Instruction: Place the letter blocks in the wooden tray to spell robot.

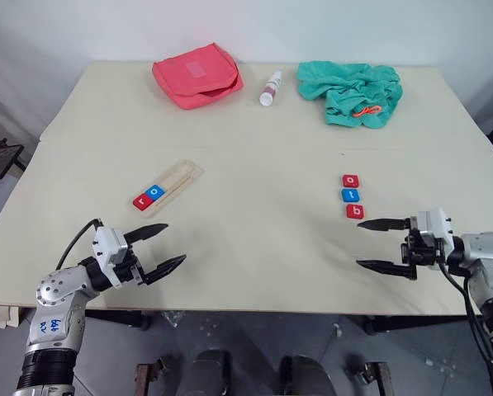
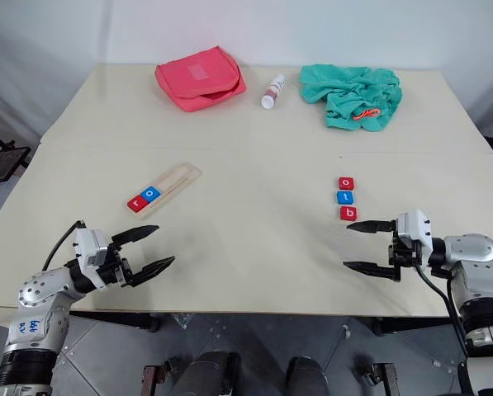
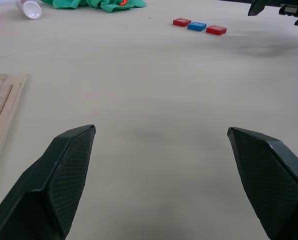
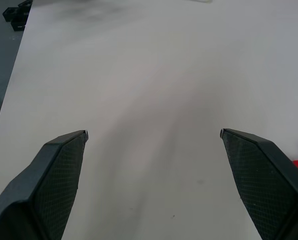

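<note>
The left end effector (image 1: 164,246) hovers over the desk (image 1: 254,157), fingers spread wide and holding nothing. Just beyond it the wooden tray (image 1: 182,175) lies slantwise with a red "r" block (image 1: 140,200) and a blue "o" block (image 1: 154,192) at its near end. Farther right, a red "o" block (image 1: 350,181), blue "t" block (image 1: 351,195) and red "b" block (image 1: 355,211) sit in a row. Beside them the right end effector (image 1: 363,244) gapes wide, empty.

The long pale wooden tray (image 1: 178,177) shows bare, matt grain. The pink fabric pouch (image 1: 197,75) and crumpled teal cloth (image 1: 351,91) look soft. The cream table (image 1: 254,157) is smooth and matt; the black gripper fingers (image 3: 64,175) carry a fine cross-hatched texture.
</note>
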Robot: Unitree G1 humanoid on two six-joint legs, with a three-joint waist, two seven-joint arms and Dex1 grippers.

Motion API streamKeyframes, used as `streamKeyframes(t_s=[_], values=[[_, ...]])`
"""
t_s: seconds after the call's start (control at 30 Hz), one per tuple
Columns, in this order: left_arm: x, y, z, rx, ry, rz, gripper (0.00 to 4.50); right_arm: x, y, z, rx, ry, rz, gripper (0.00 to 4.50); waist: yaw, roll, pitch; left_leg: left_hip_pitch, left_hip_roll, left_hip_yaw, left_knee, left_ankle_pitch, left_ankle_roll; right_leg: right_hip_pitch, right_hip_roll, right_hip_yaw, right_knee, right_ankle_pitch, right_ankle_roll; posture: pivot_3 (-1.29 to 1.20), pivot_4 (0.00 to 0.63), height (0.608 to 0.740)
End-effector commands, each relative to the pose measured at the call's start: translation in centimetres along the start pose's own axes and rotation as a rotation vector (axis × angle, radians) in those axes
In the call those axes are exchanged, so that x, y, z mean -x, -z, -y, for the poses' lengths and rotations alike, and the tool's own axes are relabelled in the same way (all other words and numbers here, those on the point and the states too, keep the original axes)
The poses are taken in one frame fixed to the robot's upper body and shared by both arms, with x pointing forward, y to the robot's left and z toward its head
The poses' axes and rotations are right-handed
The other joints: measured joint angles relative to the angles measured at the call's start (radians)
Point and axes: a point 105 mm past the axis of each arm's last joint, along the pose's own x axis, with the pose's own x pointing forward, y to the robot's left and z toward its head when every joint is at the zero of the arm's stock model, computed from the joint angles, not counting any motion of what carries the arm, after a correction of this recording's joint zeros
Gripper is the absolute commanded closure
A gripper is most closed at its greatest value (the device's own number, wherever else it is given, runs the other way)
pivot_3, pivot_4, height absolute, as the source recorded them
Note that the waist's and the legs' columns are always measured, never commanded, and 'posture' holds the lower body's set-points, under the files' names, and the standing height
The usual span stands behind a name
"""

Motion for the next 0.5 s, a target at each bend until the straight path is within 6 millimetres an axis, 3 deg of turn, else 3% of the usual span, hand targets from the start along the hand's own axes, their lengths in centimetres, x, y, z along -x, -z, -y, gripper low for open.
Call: streamKeyframes(t_s=[0.03,0.23,0.37,0.5], values=[[0.2,-1.5,-0.5,-0.034,-0.033,0.052,0.00,0.6,-1.1,0.3,0.034,-0.018,0.034,0.06,0.000,0.000,0.000,0.000,0.000,0.000,0.000,0.000,0.000,0.000,0.000,0.000,0.000,0.000,0.000,0.00,0.150,0.740],[0.9,-1.6,-1.1,-0.047,-0.137,0.027,0.00,1.3,-1.2,1.0,0.026,0.025,0.035,0.06,0.000,0.000,0.000,0.000,0.000,0.000,0.000,0.000,0.000,0.000,0.000,0.000,0.000,0.000,0.000,0.00,0.150,0.740],[3.0,-2.3,-3.4,-0.054,-0.350,0.008,0.00,1.8,-1.6,2.0,0.032,0.083,0.060,0.06,-0.001,0.000,0.000,0.000,0.000,0.000,0.000,0.000,0.000,0.000,0.000,0.000,0.000,0.000,0.000,0.00,0.150,0.740],[5.0,-1.9,-4.0,-0.014,-0.446,-0.058,0.00,2.2,-1.8,2.5,0.037,0.107,0.055,0.06,-0.002,0.000,0.000,0.000,0.000,0.000,0.000,0.000,0.000,0.000,0.000,0.000,0.000,0.000,0.000,0.00,0.150,0.740]])
